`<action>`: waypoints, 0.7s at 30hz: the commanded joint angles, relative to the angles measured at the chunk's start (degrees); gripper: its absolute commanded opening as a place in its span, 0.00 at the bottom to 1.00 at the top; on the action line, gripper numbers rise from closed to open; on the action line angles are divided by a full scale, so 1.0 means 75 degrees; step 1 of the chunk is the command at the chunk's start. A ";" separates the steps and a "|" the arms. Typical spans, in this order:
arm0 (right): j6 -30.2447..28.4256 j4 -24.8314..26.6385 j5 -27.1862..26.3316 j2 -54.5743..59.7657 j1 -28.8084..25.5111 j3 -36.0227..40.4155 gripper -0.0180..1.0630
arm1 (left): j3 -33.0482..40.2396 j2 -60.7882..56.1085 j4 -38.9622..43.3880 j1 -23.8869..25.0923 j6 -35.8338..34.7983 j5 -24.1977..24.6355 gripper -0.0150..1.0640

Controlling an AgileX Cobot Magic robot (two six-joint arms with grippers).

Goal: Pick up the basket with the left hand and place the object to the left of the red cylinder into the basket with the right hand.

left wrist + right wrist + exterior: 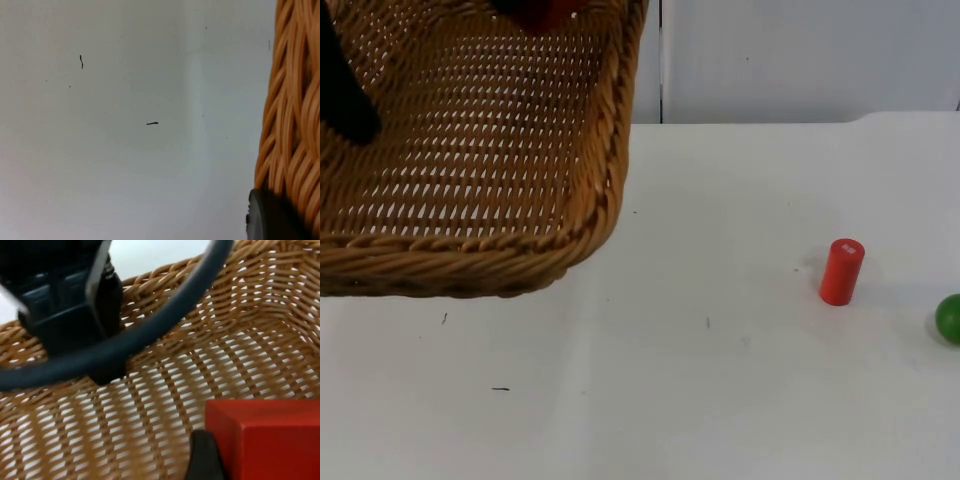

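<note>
Right claw (215, 460) is clamped on a red block (265, 437) and hangs over the interior of the wicker basket (470, 160); in the right wrist view the block sits above the woven floor, not resting on it. Left claw (272, 217) grips the basket's rim, one black fingertip pressed against the weave, and holds the basket raised above the desk (720, 400) at its far left corner.

Status, as a judgement:
1. Basket pickup: done.
2. Block pickup: done; the block is off the desk.
3. Transfer to the basket: nearly complete.
4. Release: not yet done.

Red cylinder (841, 271) stands upright near the right edge of the desk, with a green ball (949, 318) just beside it at that edge. Remaining work: part the right claw so the block drops into the basket.
</note>
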 commanded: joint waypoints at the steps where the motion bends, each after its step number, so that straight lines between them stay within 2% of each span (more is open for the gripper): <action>1: 0.0030 0.0047 -0.0133 0.0117 0.0061 -0.0203 0.02 | -0.0029 -0.0046 -0.0143 -0.0020 0.0033 0.0020 0.01; 8: 0.0030 0.0297 -0.0065 0.0554 0.0061 -0.0266 0.02 | -0.0029 -0.0046 -0.0143 -0.0020 0.0033 0.0020 0.01; 11: 0.0030 0.0297 -0.0036 0.0656 0.0061 -0.0266 0.12 | -0.0029 -0.0046 -0.0143 -0.0020 0.0055 0.0020 0.01; 12: 0.0030 0.0297 -0.0036 0.0656 0.0061 -0.0266 0.12 | -0.0029 -0.0046 -0.0143 -0.0020 0.0055 0.0020 0.01; 16: 0.0030 0.0297 0.0173 0.0670 0.0061 -0.0266 0.38 | -0.0029 -0.0046 -0.0143 -0.0020 0.0108 0.0020 0.01; 17: 0.0030 0.0297 0.0173 0.0670 0.0061 -0.0266 0.38 | -0.0029 -0.0046 -0.0143 -0.0020 0.0108 0.0020 0.01; 18: 0.0030 0.0297 0.0192 0.0670 0.0061 -0.0266 0.52 | -0.0029 -0.0046 -0.0126 -0.0020 0.0107 0.0020 0.01; 19: 0.0030 0.0297 0.0192 0.0670 0.0061 -0.0266 0.60 | -0.0029 -0.0046 -0.0126 -0.0020 0.0107 0.0020 0.01; 20: 0.0078 0.0297 0.0192 0.0654 0.0061 -0.0266 0.66 | -0.0029 -0.0046 -0.0126 -0.0020 0.0107 0.0020 0.01; 21: 0.0078 0.0297 0.0192 0.0654 0.0061 -0.0266 0.66 | -0.0029 -0.0046 -0.0126 -0.0020 0.0107 0.0020 0.01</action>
